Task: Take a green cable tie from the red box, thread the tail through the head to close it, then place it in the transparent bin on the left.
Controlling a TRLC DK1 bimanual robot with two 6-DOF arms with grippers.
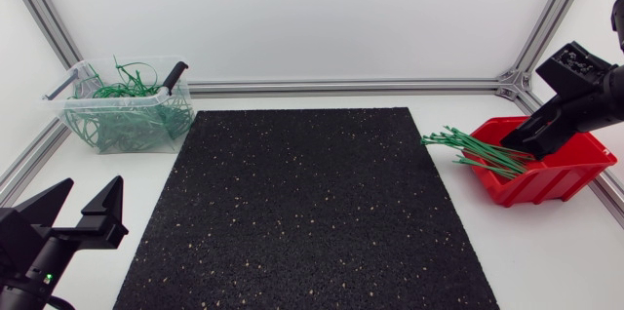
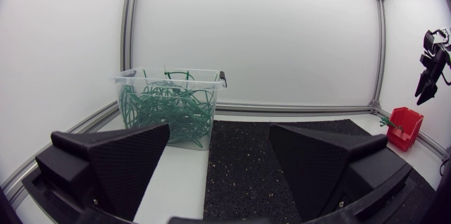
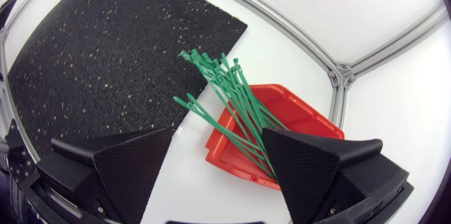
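Observation:
The red box (image 1: 546,169) stands at the table's right with a bundle of green cable ties (image 1: 476,150) sticking out over its left rim. My right gripper (image 1: 522,139) hangs over the box, its fingers apart and empty; in its wrist view the ties (image 3: 229,101) and red box (image 3: 296,111) lie ahead of the open gripper (image 3: 218,171). The transparent bin (image 1: 125,107) at the far left holds several closed green ties. My left gripper (image 1: 78,208) stands open near the front left, facing the bin (image 2: 169,104) across the table from its own open gripper (image 2: 218,171).
A black speckled mat (image 1: 307,208) covers the middle of the table. Aluminium frame rails (image 1: 341,86) run along the back and side edges. White table surface lies between mat and the red box.

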